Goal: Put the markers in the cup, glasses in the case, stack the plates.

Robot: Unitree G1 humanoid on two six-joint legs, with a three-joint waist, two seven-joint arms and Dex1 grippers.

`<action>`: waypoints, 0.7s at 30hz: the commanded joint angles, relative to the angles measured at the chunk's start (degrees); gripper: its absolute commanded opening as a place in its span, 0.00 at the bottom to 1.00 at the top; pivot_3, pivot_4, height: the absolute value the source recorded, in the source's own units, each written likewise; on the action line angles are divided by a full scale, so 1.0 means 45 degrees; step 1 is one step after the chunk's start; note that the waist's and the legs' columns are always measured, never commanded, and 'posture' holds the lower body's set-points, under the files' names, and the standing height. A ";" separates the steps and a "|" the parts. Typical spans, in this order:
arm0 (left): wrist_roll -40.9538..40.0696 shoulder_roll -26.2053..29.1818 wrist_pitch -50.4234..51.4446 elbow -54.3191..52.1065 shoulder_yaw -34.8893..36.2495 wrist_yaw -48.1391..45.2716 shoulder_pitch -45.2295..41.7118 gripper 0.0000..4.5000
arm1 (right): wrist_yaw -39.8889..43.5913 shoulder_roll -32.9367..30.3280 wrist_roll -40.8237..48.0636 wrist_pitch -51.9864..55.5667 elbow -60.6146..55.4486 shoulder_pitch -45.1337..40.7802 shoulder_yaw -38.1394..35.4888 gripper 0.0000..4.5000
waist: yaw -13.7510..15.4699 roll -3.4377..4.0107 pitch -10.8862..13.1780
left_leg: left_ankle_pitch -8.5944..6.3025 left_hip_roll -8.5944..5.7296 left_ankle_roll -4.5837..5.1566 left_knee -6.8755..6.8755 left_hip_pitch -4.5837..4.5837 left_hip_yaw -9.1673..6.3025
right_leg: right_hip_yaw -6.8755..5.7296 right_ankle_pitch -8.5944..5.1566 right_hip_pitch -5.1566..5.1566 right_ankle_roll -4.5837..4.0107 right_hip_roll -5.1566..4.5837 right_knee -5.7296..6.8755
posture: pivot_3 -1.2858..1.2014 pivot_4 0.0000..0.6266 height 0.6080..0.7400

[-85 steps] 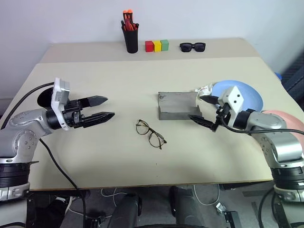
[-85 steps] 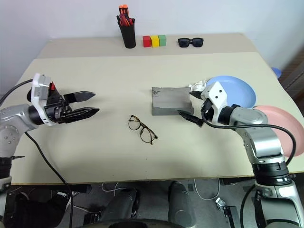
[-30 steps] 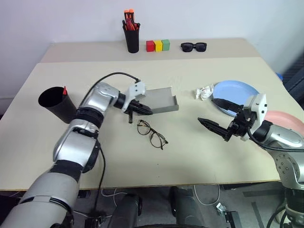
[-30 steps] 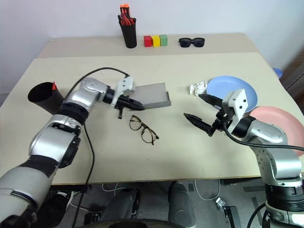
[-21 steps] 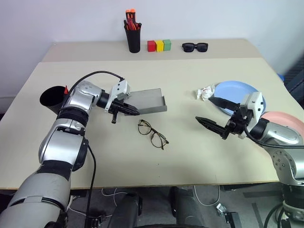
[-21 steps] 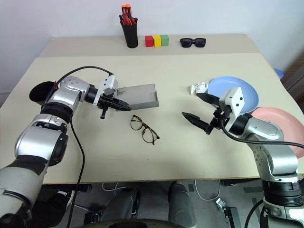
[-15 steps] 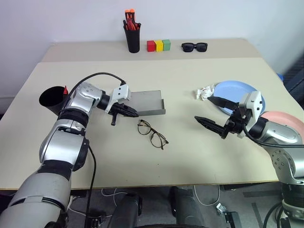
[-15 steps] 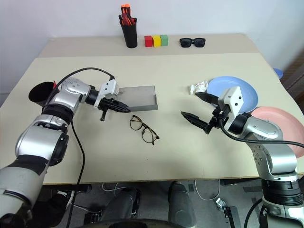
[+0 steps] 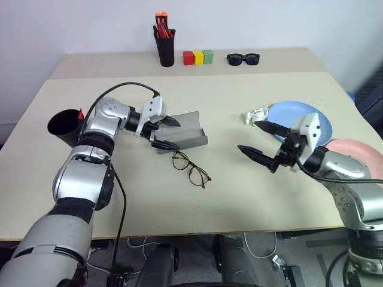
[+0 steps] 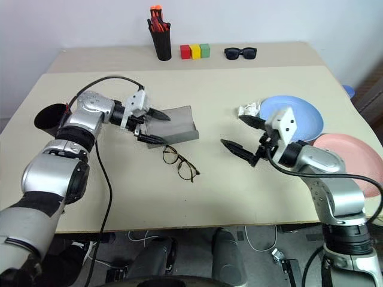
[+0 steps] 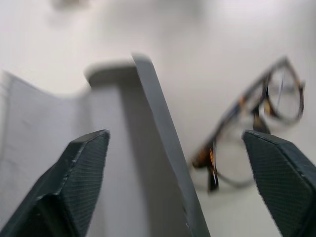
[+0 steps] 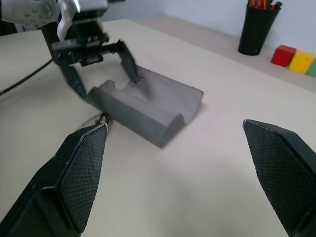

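Note:
The grey case (image 9: 187,130) lies open near the table's middle, and my left gripper (image 9: 167,133) stands open with a finger on each side of the case's left end. The left wrist view looks along the case's wall (image 11: 160,148). The glasses (image 9: 190,168) lie just in front of the case. A marker's red tip (image 9: 80,113) sticks out of the black cup (image 9: 61,127) at the far left. To the right of the case, my right gripper (image 9: 248,137) hovers open and empty. Behind it sit the blue plate (image 9: 286,110) and the pink plate (image 9: 358,149).
A black pen holder (image 9: 166,46) with orange-topped pens, three coloured blocks (image 9: 198,57) and black sunglasses (image 9: 242,58) line the far edge. A crumpled white scrap (image 9: 256,115) lies by the blue plate.
My left gripper, earlier shut on the case's edge while dragging it leftward, has opened. The right gripper drifted slightly left.

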 commanded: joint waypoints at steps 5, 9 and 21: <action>-0.3935 0.1589 0.5108 -0.5730 0.0722 -0.0779 0.2148 1.00 | -0.3107 0.0885 -0.1384 0.2610 -0.2245 -0.1856 0.1993 1.00 | -0.0080 0.0003 -0.0001 | -0.0002 0.0003 0.0002 0.0001 -0.0012 -0.0007 | 0.0010 -0.0003 -0.0049 -0.0005 -0.0001 0.0116 | 0.52 0.24 1.00; -0.4858 0.2733 0.7584 -0.9813 0.1405 -0.0489 0.4774 1.00 | -0.4001 0.0742 -0.2162 0.4943 -0.2954 -0.3054 0.3410 1.00 | -0.0180 0.0007 -0.0002 | 0.0000 0.0007 -0.0001 -0.0003 -0.0026 -0.0003 | 0.0030 -0.0004 -0.0102 -0.0012 0.0000 0.0137 | 0.52 0.24 1.00; -0.8253 0.3795 1.2103 -1.6920 0.3705 0.2549 0.9382 1.00 | -0.4211 0.1502 -0.1569 1.1587 -0.2102 -0.6784 0.5352 1.00 | 0.0050 0.0010 -0.0002 | 0.0010 0.0011 -0.0020 0.0101 -0.0171 -0.0039 | 0.0013 0.0011 -0.0184 -0.0034 0.0007 0.0147 | 0.52 0.24 1.00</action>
